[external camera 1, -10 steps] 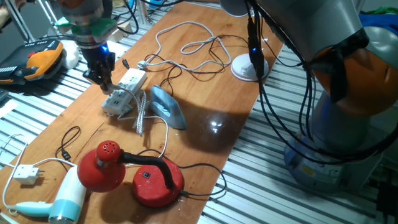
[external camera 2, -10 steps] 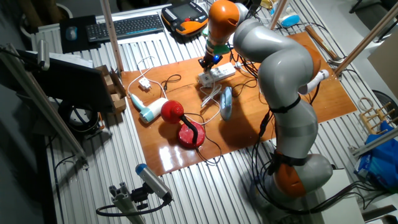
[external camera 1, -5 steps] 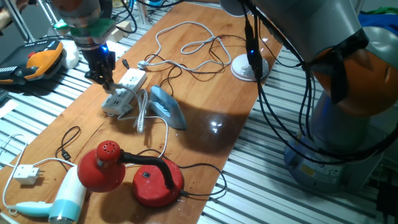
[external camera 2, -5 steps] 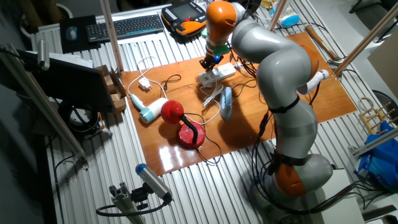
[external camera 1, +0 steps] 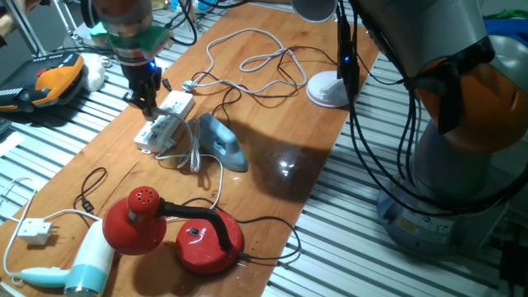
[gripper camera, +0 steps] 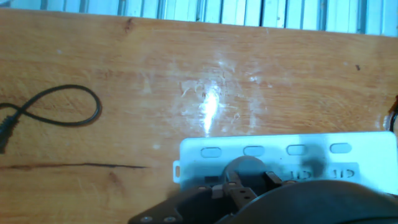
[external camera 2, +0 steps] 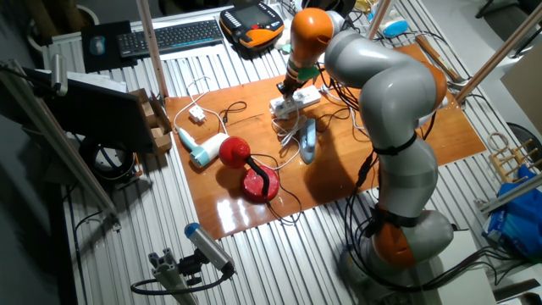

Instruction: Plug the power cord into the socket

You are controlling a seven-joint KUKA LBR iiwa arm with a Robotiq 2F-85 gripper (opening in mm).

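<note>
One arm reaches over the wooden table (external camera 1: 272, 177), its pincer (external camera 1: 148, 106) pointing down at the near end of the socket (external camera 1: 165, 121), a flat white strip with a row of outlets. From the hand view the socket (gripper camera: 286, 163) lies directly under the pincer (gripper camera: 249, 182), whose dark body covers the strip's lower part; the pincer is clenched, and most likely it grasps something. The power cord (external camera 1: 195, 150), whitish and braided, hangs in loops just beside the socket, between it and the light-blue iron (external camera 1: 221, 142). In the other fixed view the pincer (external camera 2: 286, 88) sits over the socket (external camera 2: 295, 100). No writing is legible. Near the table's front stand a red lamp (external camera 1: 173, 227) and a hairdryer (external camera 1: 78, 268).
</note>
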